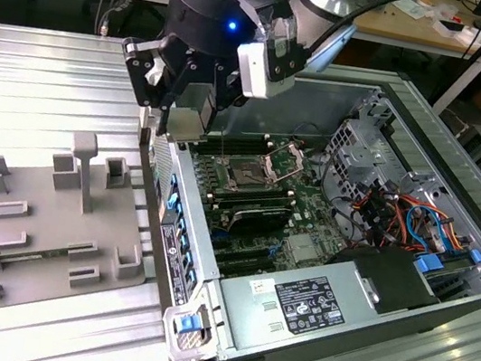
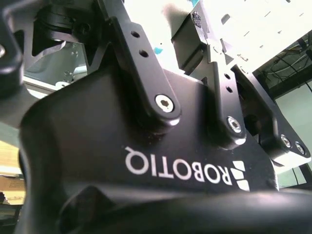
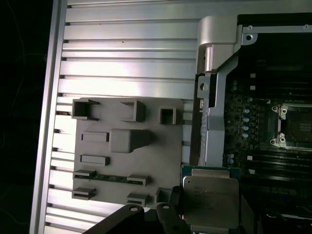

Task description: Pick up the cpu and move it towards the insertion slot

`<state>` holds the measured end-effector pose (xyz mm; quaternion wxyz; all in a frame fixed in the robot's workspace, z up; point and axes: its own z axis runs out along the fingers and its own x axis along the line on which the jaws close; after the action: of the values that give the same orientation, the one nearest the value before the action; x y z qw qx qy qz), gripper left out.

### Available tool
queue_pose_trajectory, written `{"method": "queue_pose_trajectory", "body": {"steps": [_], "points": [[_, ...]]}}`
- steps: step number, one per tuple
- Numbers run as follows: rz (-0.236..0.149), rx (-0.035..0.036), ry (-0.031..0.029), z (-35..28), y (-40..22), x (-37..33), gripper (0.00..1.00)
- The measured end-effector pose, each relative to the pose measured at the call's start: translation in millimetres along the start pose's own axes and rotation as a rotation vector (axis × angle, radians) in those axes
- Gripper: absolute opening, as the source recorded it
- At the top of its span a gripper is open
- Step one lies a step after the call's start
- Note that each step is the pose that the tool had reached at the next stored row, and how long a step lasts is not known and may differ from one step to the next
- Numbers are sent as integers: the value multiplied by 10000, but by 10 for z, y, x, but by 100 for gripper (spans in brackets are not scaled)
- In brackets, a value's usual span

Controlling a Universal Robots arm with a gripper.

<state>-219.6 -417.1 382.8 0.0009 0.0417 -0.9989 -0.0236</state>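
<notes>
We see the gripper (image 1: 182, 103) hanging above the left wall of the open computer case (image 1: 200, 321) in the exterior view, its black fingers (image 1: 158, 85) drawn in on a thin flat piece. In the first wrist view that piece is the cpu (image 3: 210, 201), its pale metal top facing the camera, clamped at its edges by the jaws and raised over the case wall, between the grey tray (image 3: 127, 151) and the motherboard (image 3: 253, 131).

The second wrist view gives us the gripper's black body and linkage bars (image 2: 146, 73) from close up; the fingertips are cut off there. The first wrist view also shows the insertion slot (image 3: 296, 126) partly cut by the frame edge, well apart from the cpu. In the exterior view the slot (image 1: 248, 176) sits open farther inside the case, its metal bracket (image 1: 287, 160) tilted up behind it. The tray (image 1: 50, 224) lies on the ribbed metal table (image 1: 37, 75) at the exterior view's left.
</notes>
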Motion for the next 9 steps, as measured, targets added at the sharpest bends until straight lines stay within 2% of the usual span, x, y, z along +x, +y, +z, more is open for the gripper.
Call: {"method": "queue_pose_trajectory", "body": {"steps": [9], "points": [[-1, 0, 0, 4, -14, -163, 55]]}}
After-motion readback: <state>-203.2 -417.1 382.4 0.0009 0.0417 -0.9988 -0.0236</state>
